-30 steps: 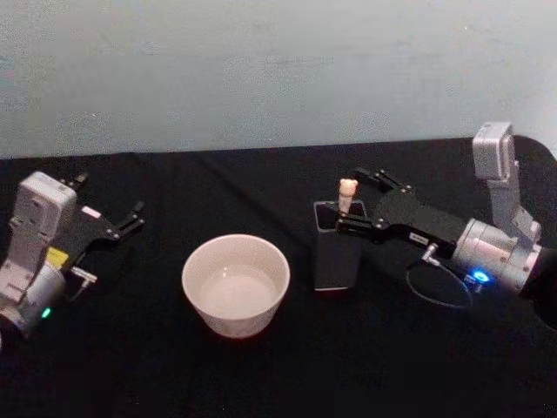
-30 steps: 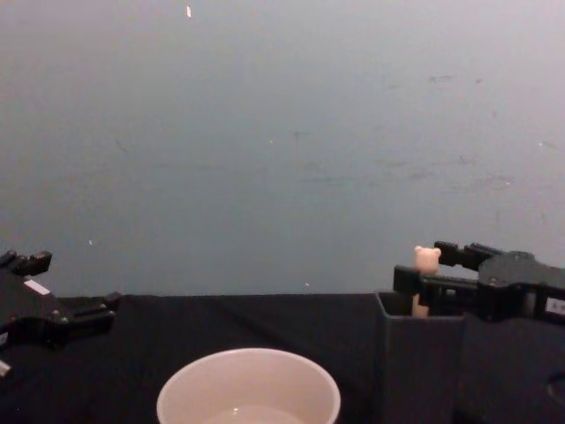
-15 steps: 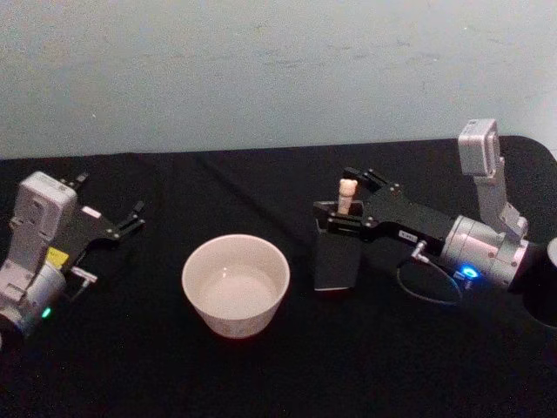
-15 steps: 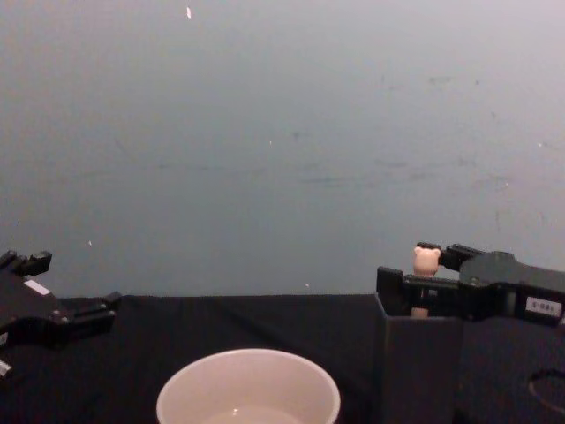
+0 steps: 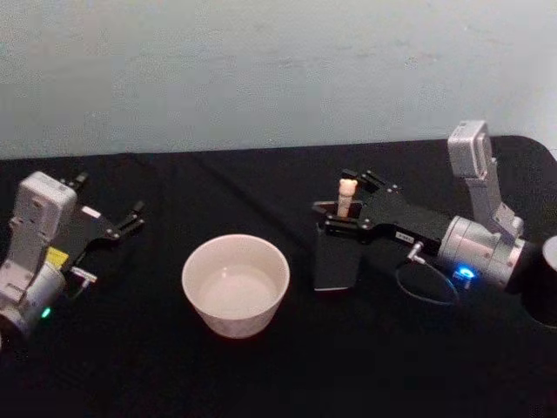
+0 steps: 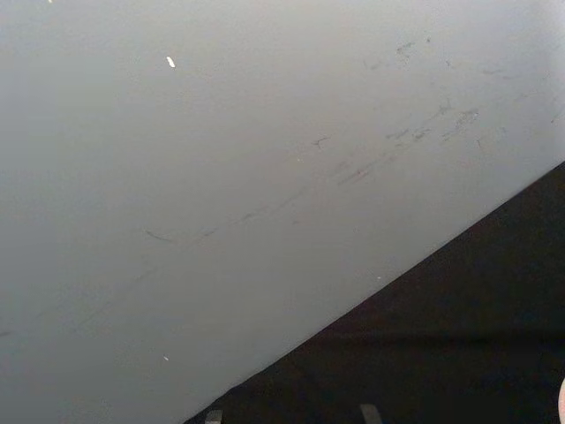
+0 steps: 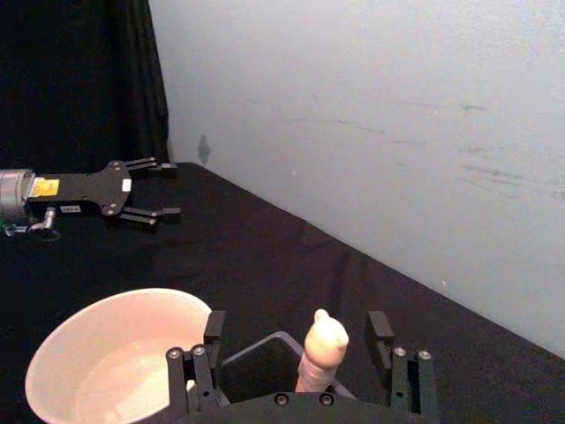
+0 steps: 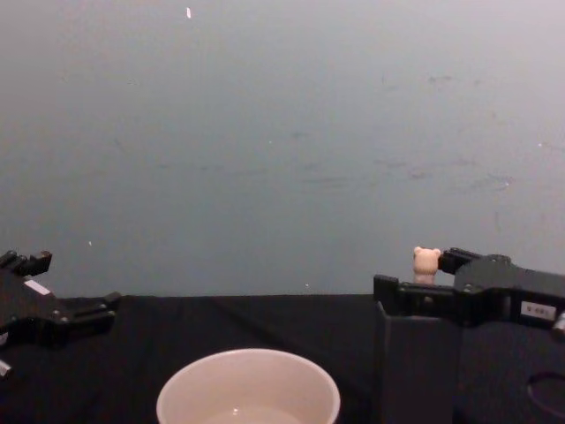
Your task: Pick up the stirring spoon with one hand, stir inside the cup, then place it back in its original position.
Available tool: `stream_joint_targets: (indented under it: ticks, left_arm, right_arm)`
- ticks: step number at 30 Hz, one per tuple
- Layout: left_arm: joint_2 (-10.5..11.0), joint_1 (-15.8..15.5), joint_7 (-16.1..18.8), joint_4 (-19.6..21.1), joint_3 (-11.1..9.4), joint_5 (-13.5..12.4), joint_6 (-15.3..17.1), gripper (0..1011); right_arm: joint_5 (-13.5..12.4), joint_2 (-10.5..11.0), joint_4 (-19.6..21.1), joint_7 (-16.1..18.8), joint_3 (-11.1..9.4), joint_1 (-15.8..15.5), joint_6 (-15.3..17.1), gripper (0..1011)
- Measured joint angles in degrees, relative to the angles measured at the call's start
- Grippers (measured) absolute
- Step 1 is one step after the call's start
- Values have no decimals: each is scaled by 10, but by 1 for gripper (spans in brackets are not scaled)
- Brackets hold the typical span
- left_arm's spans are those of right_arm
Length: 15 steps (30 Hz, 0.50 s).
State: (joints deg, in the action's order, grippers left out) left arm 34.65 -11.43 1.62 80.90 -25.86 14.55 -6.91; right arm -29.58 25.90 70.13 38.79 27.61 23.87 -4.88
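The stirring spoon [image 7: 324, 349] stands upright in a dark grey square holder [image 5: 337, 257], its long axis near vertical. The bear-head end points up and the lower part of the stick is hidden inside the holder. The spoon is a thin, smooth, pale peach stick; from the chest view the small head with two round ears shows just above the holder's rim.

The right hand [image 5: 345, 202] reaches in from the right at the height of the holder's top. Its two black fingers are spread apart, one on each side of the spoon's upper part. In the right wrist view there is a gap between the spoon and each finger.

The cup [image 5: 228, 320] sits on the black cloth tabletop [image 5: 174, 366] just left of the holder and apart from it. It is wide, round, cream-white and bowl-like, with a thin rim.

The left hand [image 5: 109, 196] hangs idle over the tabletop's left side, well away from the cup, its fingers parted.
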Motion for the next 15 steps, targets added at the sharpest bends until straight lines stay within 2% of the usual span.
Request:
stream_joint_targets:
  ticks: [15]
  left_arm:
    - [0, 0, 0, 0, 0, 0, 0, 1001]
  right_arm:
    - [-3, 1, 7, -3, -8, -6, 2, 1000]
